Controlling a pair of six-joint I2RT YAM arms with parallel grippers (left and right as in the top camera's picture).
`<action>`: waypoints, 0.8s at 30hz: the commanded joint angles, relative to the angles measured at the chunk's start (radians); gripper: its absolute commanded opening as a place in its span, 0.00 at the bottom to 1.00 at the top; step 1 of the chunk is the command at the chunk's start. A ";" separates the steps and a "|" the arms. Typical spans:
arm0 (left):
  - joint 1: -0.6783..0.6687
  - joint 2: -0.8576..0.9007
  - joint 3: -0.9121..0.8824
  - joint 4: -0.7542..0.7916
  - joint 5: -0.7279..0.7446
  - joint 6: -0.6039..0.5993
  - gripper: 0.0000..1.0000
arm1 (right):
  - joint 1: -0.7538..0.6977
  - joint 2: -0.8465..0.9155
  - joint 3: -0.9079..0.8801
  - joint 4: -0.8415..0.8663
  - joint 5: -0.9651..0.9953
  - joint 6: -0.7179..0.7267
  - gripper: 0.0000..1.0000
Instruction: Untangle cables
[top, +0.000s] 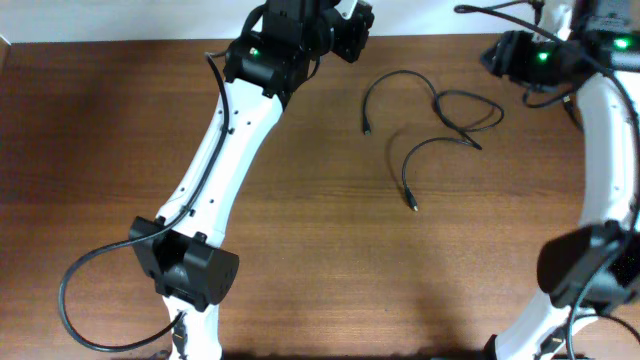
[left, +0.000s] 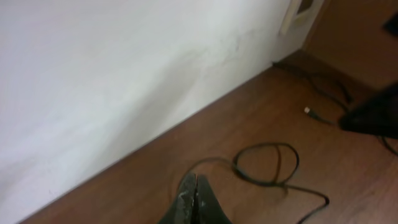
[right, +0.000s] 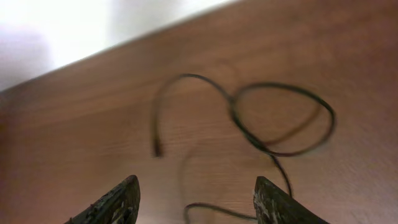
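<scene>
- The cables (top: 440, 120) lie loose on the brown table (top: 300, 230), toward its far side, between the two arms and held by neither.
- From above they show as thin black curls. One arc ends in a small tip on the left, a closed loop sits in the middle where strands cross, and another strand curves toward the near side and ends in a plug (top: 413, 205).
- The left gripper (left: 196, 199) hovers close to the white wall (left: 93, 74), its jaws pressed together on nothing. The cable loop lies on the wood just ahead of it.
- The right gripper (right: 196, 196) has its jaws spread apart and empty. The crossed loop lies in front of them, clear of both fingers.
</scene>
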 joint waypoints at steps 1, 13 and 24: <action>0.014 -0.012 0.005 -0.025 0.007 0.017 0.00 | 0.055 0.089 0.001 0.045 0.145 -0.041 0.58; 0.014 -0.012 0.005 -0.123 0.007 0.040 0.00 | 0.123 0.343 0.001 0.042 0.231 -0.706 0.54; 0.014 -0.012 0.005 -0.175 0.007 0.069 0.00 | 0.109 0.380 -0.003 0.070 0.209 -0.888 0.52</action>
